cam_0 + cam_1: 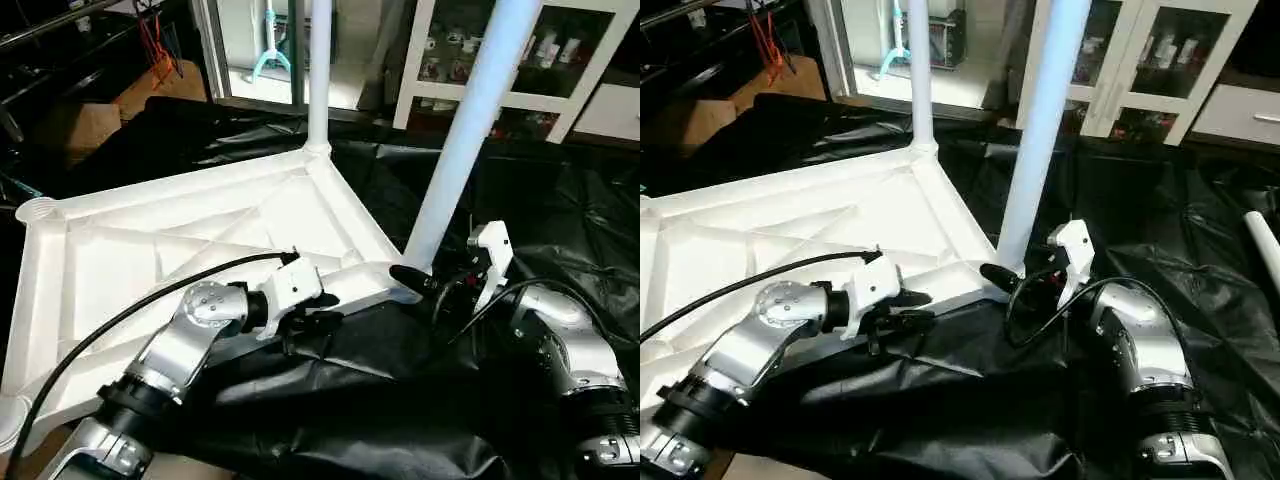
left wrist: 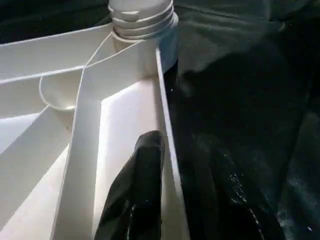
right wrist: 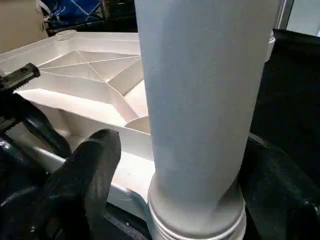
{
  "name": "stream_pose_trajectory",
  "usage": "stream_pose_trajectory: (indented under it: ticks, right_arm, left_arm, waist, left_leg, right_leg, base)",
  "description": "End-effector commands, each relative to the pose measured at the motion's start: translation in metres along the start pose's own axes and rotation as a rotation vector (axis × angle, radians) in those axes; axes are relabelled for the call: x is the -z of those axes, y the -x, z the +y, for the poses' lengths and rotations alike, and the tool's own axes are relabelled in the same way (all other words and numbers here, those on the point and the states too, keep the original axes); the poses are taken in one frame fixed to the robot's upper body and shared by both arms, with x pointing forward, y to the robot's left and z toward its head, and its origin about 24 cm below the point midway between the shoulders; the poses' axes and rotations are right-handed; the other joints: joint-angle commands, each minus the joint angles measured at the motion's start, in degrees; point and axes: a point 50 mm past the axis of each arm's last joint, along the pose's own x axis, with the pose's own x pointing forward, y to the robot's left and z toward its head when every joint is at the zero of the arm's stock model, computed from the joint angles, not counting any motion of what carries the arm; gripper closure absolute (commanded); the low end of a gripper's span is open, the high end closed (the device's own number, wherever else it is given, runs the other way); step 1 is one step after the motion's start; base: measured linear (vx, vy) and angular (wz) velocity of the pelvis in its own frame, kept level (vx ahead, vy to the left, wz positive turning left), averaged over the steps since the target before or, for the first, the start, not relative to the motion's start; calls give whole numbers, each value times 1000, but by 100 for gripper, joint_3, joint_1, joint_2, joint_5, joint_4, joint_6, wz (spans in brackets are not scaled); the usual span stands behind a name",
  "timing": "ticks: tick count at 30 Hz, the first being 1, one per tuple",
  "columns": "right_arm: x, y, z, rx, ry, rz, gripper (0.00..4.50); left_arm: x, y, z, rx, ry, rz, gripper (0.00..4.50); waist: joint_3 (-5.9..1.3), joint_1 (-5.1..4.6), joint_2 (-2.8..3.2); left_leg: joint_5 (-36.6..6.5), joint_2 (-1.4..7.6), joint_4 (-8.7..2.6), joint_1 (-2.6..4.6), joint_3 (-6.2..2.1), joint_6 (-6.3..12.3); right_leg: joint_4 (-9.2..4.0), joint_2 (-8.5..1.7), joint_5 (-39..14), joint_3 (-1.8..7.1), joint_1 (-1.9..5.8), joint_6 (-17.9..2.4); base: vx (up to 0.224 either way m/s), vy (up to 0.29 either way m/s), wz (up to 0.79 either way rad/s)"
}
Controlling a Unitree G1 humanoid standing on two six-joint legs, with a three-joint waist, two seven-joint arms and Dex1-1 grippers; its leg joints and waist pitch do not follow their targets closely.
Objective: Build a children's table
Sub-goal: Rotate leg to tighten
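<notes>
Assembly is standing roughly at its midpoint: the white tabletop is lying upside down, ribbed underside up, on a black sheet covering the floor, with two legs already rising from sockets. One leg is standing at the far corner, and a second leg is rising from the near right corner, leaning slightly. An empty round socket is showing at the far left corner, so two legs appear left to fit; a white tube lying at the sheet's right edge may be one of them. The left gripper is straddling the tabletop's near rim, its fingers narrowly parted, one inside the rim wall and the other outside over the sheet; whether they are pinching the wall cannot be told. The right gripper is flanking the base of the near leg with wide-spread fingers, one on each side, apparently not clamping it. Whether that leg is fully seated cannot be judged from here.
</notes>
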Motion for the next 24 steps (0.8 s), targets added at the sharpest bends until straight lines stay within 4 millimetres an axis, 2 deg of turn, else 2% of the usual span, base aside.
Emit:
stream_pose_trajectory:
  ticks: [1,5,7,11,12,14,15,20,21,24]
  right_arm:
    - [-3,0,3,-8,7,-13,83]
    - [-2,1,4,-9,6,-14,83]
    - [-2,1,4,-10,6,-13,83]
    - [-2,1,4,-11,6,-14,83]
    - [-2,1,4,-10,6,-15,83]
    - [-2,1,4,-9,5,-15,83]
    - [-2,1,4,-9,5,-15,83]
    - [-2,0,4,-10,6,-16,83]
    - [-2,0,4,-11,6,-16,83]
    - [-2,-1,4,-12,7,-16,83]
  left_arm:
    - [8,-1,2,-10,-13,66,336]
    - [17,0,5,-24,-32,133,336]
    - [21,2,7,-31,-42,167,336]
    - [27,5,7,-25,-35,216,336]
    - [28,7,7,-19,-20,218,354]
    - [28,8,6,-14,-9,222,354]
    - [29,9,6,-7,-2,227,376]
    - [30,12,5,16,-10,248,399]
    - [32,13,3,38,-25,264,419]
    - [33,15,2,55,-40,284,432]
  waist:
    - [-278,-15,-53]
    - [-277,-16,-35]
    - [-266,-16,-44]
    - [-250,-31,-42]
    - [-261,-37,-37]
    - [-269,-42,-35]
    - [-279,-49,-34]
    - [-294,-51,-35]
    - [-295,-52,-34]
    - [-289,-56,-30]
  left_leg:
    - [-470,139,-322,43,-40,491]
    - [-539,144,-328,65,-37,429]
    - [-622,144,-336,62,-38,393]
    - [-793,145,-358,73,-45,290]
    - [-755,148,-357,73,-49,282]
    - [-683,147,-355,61,-51,294]
    - [-635,143,-345,62,-48,317]
    - [-501,139,-332,53,-48,397]
    - [-476,139,-332,51,-50,417]
    - [-515,137,-330,59,-43,436]
  right_leg:
    - [-460,-375,758,246,279,-1365]
    - [-473,-371,655,252,270,-1380]
    - [-489,-381,527,256,277,-1362]
    - [-534,-396,7,255,275,-1288]
    - [-527,-399,13,258,277,-1307]
    - [-513,-398,113,258,283,-1331]
    - [-504,-394,210,259,285,-1347]
    - [-477,-390,503,258,293,-1399]
    - [-472,-391,567,256,291,-1406]
    - [-475,-388,573,257,284,-1423]
  base:
    - [0,0,0]
    - [0,0,0]
    - [0,0,0]
    - [0,0,0]
    - [0,0,0]
    - [0,0,0]
    - [0,0,0]
    - [0,0,0]
    - [0,0,0]
    - [0,0,0]
